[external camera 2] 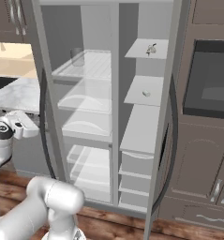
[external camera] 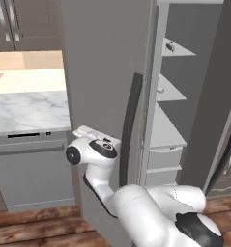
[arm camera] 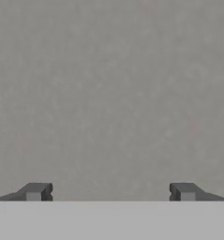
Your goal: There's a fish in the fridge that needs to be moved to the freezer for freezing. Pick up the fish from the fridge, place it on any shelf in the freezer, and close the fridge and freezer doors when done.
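Both tall grey doors stand open. The left door (external camera: 102,67) has a dark curved handle (external camera: 130,125); the right door (external camera: 216,96) hangs at the far right. My gripper (arm camera: 109,192) is open, nothing between its fingertips (arm camera: 36,191), and faces a flat grey surface close up. My hand (external camera: 85,131) sits against the left door's outer face, left of its handle, and also appears by that door's edge (external camera 2: 26,124). The fish (external camera 2: 152,48), tiny and dark grey, lies on the top shelf of the right compartment (external camera: 170,47).
A clear glass jar (external camera 2: 77,56) stands on the top wire shelf of the left compartment. A small pale object (external camera 2: 146,93) lies on the second right shelf. A marble counter (external camera: 25,108) and dishwasher lie left; a wall oven (external camera 2: 209,79) is at the right.
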You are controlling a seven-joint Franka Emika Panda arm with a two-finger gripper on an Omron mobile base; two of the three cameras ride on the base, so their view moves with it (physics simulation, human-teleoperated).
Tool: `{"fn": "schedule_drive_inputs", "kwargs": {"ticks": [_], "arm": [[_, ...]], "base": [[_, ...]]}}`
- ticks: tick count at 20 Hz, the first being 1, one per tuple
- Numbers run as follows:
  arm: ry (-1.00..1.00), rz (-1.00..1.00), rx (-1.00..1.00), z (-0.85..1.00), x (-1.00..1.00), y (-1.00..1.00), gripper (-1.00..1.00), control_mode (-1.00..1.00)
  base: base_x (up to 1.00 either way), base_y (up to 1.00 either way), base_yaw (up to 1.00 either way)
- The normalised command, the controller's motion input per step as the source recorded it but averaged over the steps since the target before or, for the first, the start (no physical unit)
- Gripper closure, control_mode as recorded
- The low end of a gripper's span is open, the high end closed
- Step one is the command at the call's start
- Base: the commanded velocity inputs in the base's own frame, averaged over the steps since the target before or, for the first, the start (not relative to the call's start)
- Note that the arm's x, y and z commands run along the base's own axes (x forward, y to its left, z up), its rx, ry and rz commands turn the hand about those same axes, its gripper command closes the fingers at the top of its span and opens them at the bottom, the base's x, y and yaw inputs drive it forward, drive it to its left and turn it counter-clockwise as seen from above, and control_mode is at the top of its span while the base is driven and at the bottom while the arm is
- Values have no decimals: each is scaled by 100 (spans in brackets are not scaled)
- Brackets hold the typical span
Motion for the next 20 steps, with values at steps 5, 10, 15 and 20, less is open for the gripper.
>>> {"fn": "schedule_drive_inputs", "kwargs": {"ticks": [5, 10, 15, 20], "arm": [[0, -1, 3, 0, 55, -44, -100, -100], [0, 0, 3, 0, 50, -39, -100, -100], [0, 0, 3, 0, 47, -36, -100, -100], [-1, 0, 3, 0, 47, -42, -100, -100]], "base": [[0, 0, 0], [0, 0, 0], [0, 0, 0], [0, 0, 0]]}}
